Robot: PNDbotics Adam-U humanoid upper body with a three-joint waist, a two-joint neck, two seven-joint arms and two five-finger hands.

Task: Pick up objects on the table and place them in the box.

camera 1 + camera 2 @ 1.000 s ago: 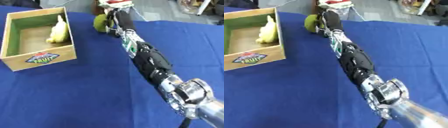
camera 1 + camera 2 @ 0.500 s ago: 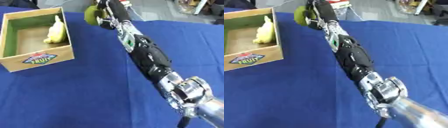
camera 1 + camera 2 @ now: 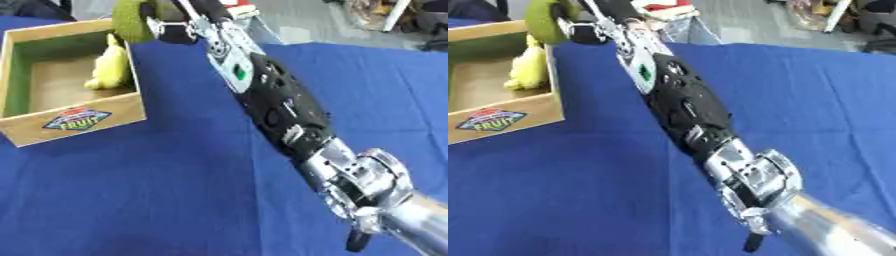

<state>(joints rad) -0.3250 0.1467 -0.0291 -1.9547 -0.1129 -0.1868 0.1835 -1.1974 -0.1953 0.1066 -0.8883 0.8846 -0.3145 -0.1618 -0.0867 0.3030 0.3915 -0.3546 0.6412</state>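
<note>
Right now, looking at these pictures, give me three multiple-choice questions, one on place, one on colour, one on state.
1. Where is the yellow fruit?
A. inside the box
B. on the cloth
C. in the robot hand

2. What colour is the tablecloth?
A. red
B. blue
C. white

3. What is the right robot hand doing?
A. resting open
B. holding a green object
C. pressing the cloth

Answers:
1. A, it lies against the right wall of the box.
2. B, blue all round.
3. B, its fingers curl round the green object, held above the box's far corner.
</note>
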